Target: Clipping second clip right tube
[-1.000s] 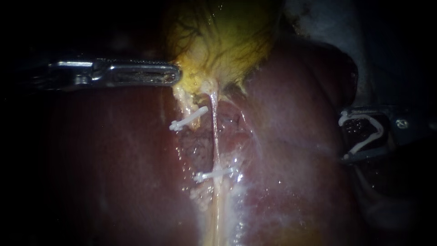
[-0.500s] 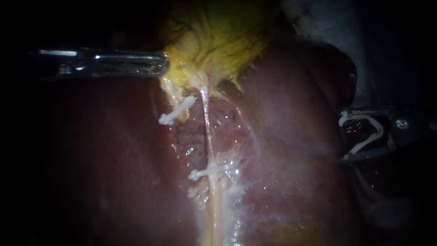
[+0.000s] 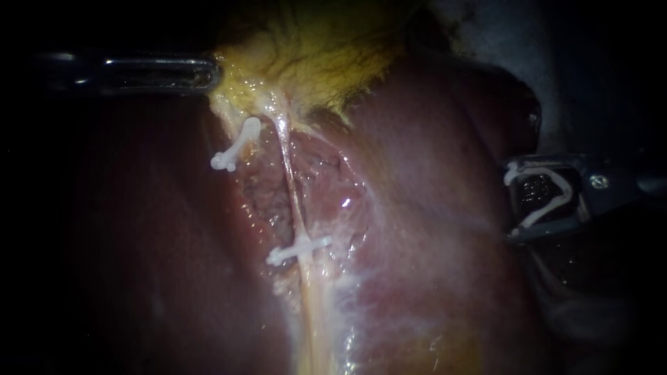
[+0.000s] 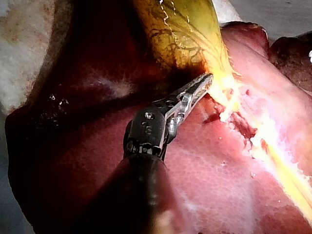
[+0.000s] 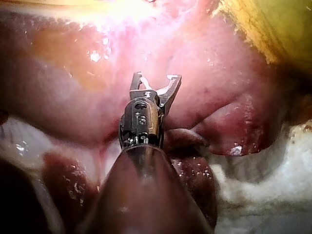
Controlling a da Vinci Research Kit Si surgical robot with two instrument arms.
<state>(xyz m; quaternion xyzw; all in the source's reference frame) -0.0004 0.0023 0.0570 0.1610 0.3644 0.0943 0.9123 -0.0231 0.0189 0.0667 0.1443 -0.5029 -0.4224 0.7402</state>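
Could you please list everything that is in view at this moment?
liver: one, dark red, beneath everything else
gallbladder: one, yellow-green, at the top of the endoscope view
tube: one, pale, running down from the gallbladder
closed clips: two, white; one on tissue left of the tube, one across the tube lower down
loaded clip: one, white, open, held in the right instrument
padding: white, around the liver's edge
left instrument: one, metal, gripping the gallbladder's edge
right instrument: one, dark, over the liver, well clear of the tube
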